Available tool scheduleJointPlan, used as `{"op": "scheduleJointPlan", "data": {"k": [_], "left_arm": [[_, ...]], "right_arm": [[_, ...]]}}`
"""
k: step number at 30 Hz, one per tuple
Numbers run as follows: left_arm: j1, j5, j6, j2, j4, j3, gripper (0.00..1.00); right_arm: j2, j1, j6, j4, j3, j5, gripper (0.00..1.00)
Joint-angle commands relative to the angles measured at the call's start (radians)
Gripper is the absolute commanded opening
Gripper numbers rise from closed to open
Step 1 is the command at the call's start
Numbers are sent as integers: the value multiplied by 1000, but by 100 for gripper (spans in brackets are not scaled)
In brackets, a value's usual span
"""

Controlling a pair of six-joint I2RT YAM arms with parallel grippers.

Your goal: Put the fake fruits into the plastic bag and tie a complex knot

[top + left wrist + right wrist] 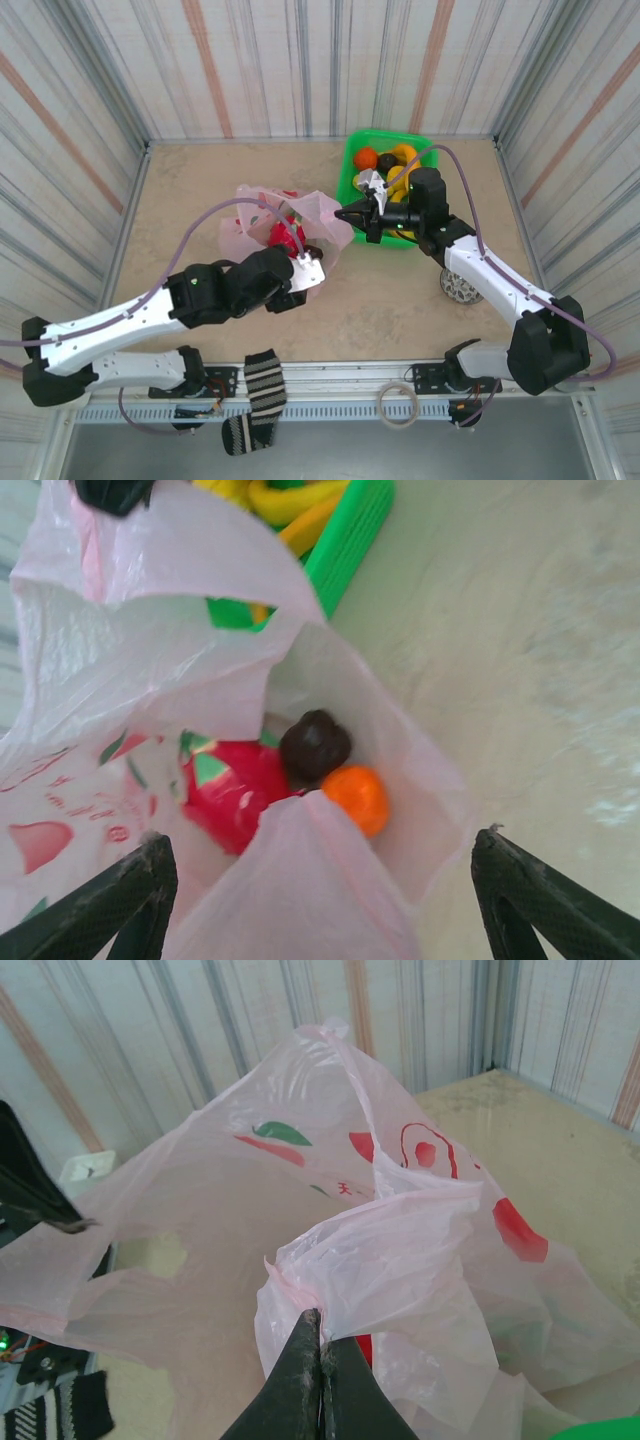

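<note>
we see a translucent pink plastic bag printed with red and green marks. at the centre of the left wrist frame sit a glossy red fruit, a dark purple fruit and an orange fruit. upper middle of the top frame, the basket is bright green and the bananas are yellow. the walls show grey, white and rust stripes, the sock black-and-white bands, and the tabletop is mottled beige.

The plastic bag lies mid-frame (three fake fruits inside it), the basket just to its upper right.
</note>
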Motion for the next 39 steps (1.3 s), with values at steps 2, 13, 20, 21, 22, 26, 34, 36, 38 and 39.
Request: {"op": "scheduleJointPlan", "data": {"k": [2, 13, 20, 21, 22, 26, 34, 36, 38, 39], "left_arm": [[-6, -157, 89, 18, 103, -28, 77], [5, -92, 155, -38, 158, -52, 0], [175, 90, 169, -181, 182, 49, 0], [221, 144, 170, -206, 195, 66, 0], [281, 201, 163, -222, 203, 86, 0], [515, 424, 104, -229, 194, 200, 0], [955, 934, -98, -79, 216, 469, 0], [1029, 1037, -157, -56, 254, 493, 0], [1083, 1105, -209, -48, 294, 498, 0], [1103, 1146, -230, -45, 307, 500, 0]], "right_arm": [[-25, -4, -1, -28, 14, 5, 0], [-73, -6, 52, -27, 9, 40, 0], [-135, -2, 176, -4, 32, 124, 0], [-143, -2, 192, -12, 45, 141, 0], [-150, 0, 201, -25, 63, 155, 0], [-172, 14, 262, -74, 166, 228, 0], [-201, 14, 371, -193, 415, 361, 0], [-223, 5, 401, -210, 442, 398, 0], [-249, -12, 431, -221, 451, 417, 0], [-264, -27, 450, -224, 451, 424, 0]]}}
